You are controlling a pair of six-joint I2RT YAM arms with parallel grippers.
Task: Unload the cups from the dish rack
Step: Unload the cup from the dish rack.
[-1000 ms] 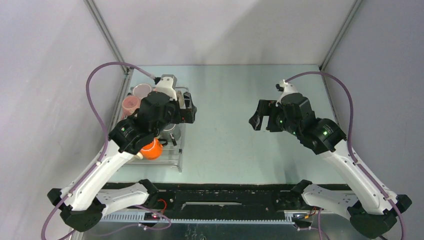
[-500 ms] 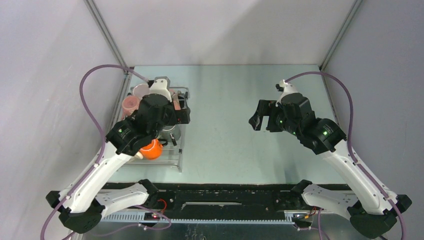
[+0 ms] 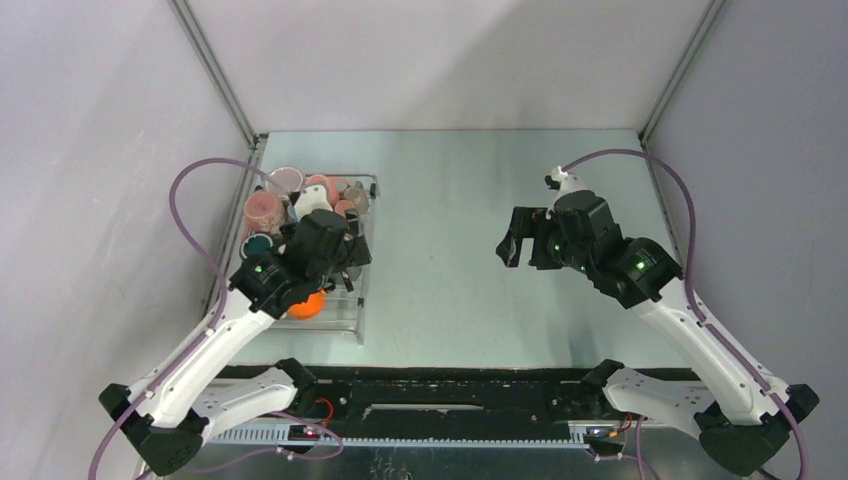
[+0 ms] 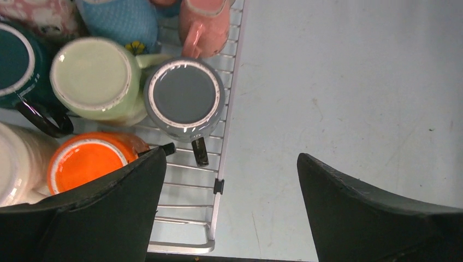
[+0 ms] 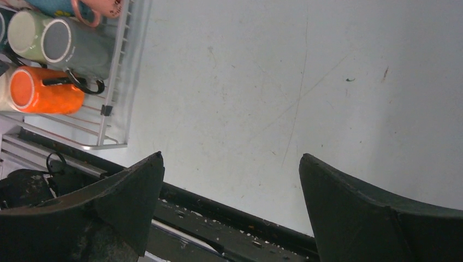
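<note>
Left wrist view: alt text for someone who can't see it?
The open left gripper hovers over the edge of the dish rack, above a grey cup, a pale green cup and an orange cup packed together; the table fills the right.

2 arms, left arm (image 3: 210, 345) and right arm (image 3: 700, 345): white shells, black joints, green status lights. Purple cable (image 3: 176, 192) loops to each wrist. Left gripper (image 4: 230, 155): matte black wedge fingers (image 4: 98, 218).

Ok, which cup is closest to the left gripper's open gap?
The grey cup, upside down by the dish rack rim, its black handle pointing at the left gripper.
</note>
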